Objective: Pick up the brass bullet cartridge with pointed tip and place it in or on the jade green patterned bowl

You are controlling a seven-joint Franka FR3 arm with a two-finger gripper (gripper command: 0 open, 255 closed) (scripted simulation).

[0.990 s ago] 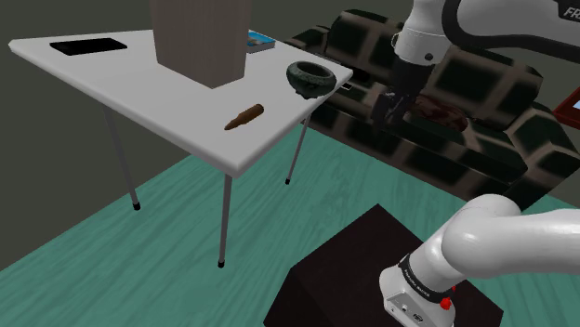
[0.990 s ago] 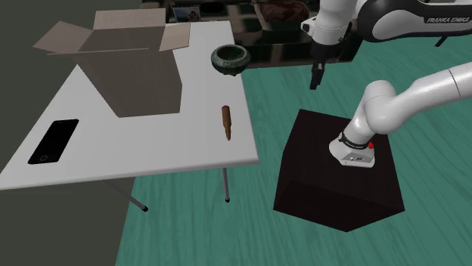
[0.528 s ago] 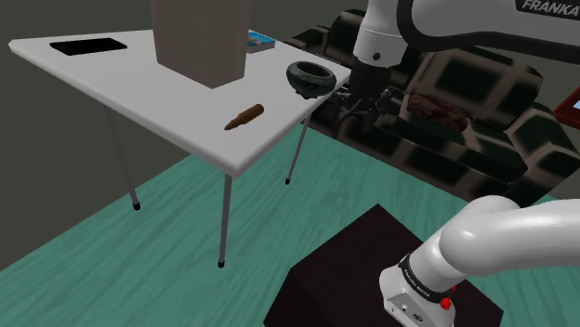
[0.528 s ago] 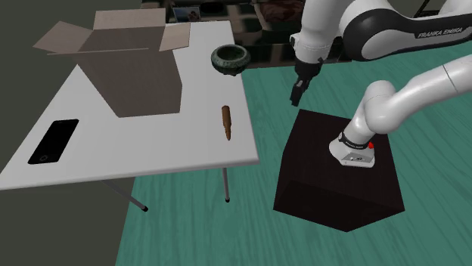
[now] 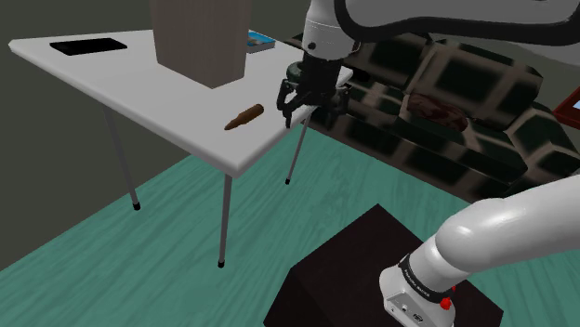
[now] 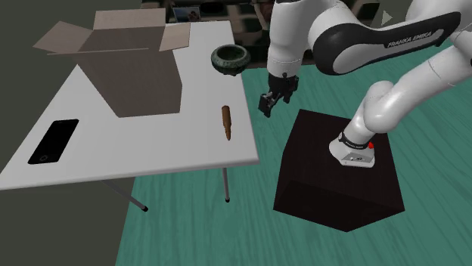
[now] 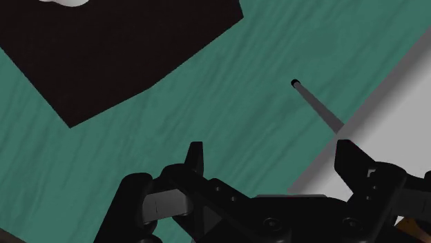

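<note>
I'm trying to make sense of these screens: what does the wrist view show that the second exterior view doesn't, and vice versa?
Wrist view's own: the tool close up, its two fingers standing apart. Second exterior view's own: the green bowl, the whole brown cartridge, a black phone and an open box. Both share the white table, the teal floor and the dark stand.

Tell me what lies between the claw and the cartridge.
Second exterior view: only bare white table and its edge separate the claw from the cartridge.
</note>
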